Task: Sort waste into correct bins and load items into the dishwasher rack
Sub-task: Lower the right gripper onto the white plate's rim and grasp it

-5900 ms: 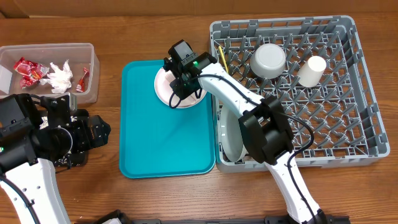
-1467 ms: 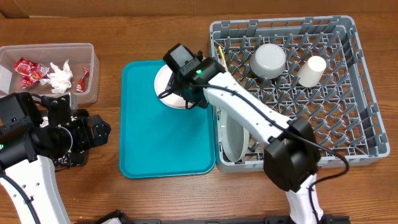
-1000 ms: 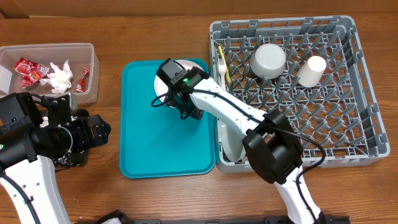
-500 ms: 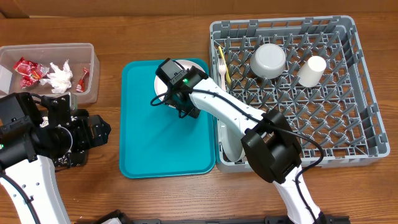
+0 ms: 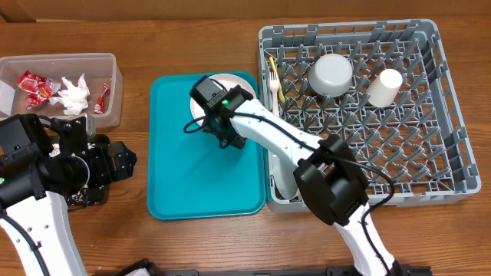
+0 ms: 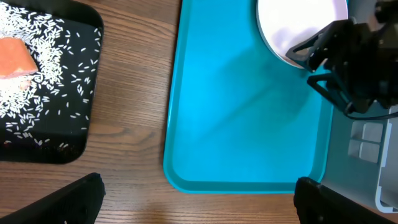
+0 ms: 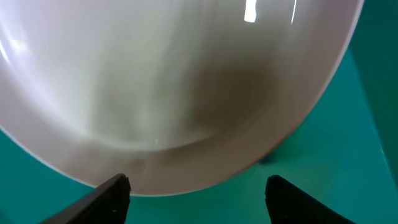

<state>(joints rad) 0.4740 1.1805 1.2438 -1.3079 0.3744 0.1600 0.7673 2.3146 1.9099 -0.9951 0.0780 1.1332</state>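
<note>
A wood-grain bench (image 5: 192, 245) is seen from above, with a teal tray (image 5: 184, 180) at centre and the dishwasher rack (image 5: 453, 153) filling the right. The pale plate (image 5: 239, 80) lies at the tray's upper right corner. The right tool (image 7: 196, 186) is held wide, its fingers set either side of the plate's rim. The left tool (image 6: 199, 199), likewise spread wide and empty, is poised at lower left near a black tray (image 6: 87, 93) strewn with rice (image 6: 37, 93). Red wrappers (image 5: 34, 86) are seen in the clear tub (image 5: 115, 77), upper left.
</note>
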